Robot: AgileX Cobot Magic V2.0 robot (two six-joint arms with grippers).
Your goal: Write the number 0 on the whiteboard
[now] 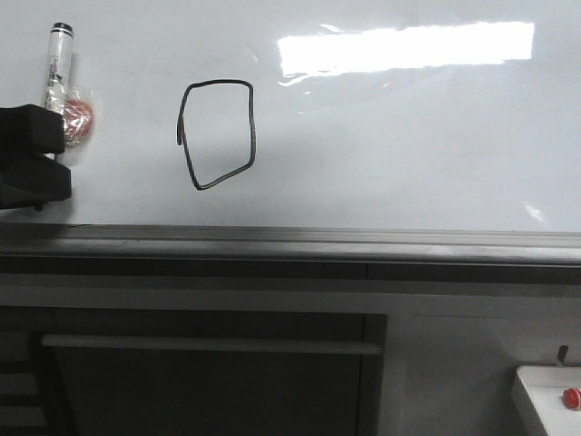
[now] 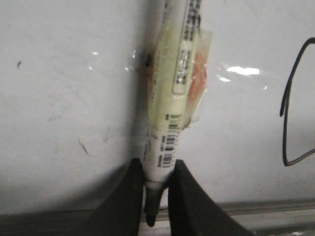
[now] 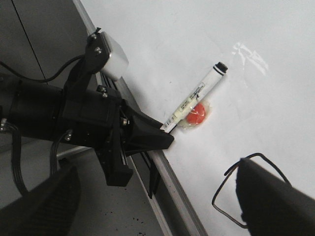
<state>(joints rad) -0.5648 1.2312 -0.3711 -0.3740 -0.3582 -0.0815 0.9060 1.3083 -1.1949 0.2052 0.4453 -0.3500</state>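
Note:
The whiteboard [image 1: 408, 136] carries the number 0 [image 1: 216, 134], a thin black closed loop, boxy and tapering to a point below. My left gripper [image 1: 32, 154] is at the board's left, shut on the writing end of a white marker [image 1: 59, 68]. The marker lies flat along the board, with a red round piece [image 1: 78, 119] taped to it. In the left wrist view the marker [image 2: 172, 88] sits between the black fingers [image 2: 123, 206], its dark tip toward the rail. My right gripper [image 3: 157, 216] is open and empty, off the board's edge; one finger covers part of the 0 [image 3: 230, 192].
A grey metal rail [image 1: 290, 238] runs along the board's lower edge, with a dark cabinet and bar handle [image 1: 209, 345] under it. A small white box [image 1: 540, 400] with a red knob [image 1: 571, 397] sits at the lower right. A bright light reflection [image 1: 404, 45] lies on the board.

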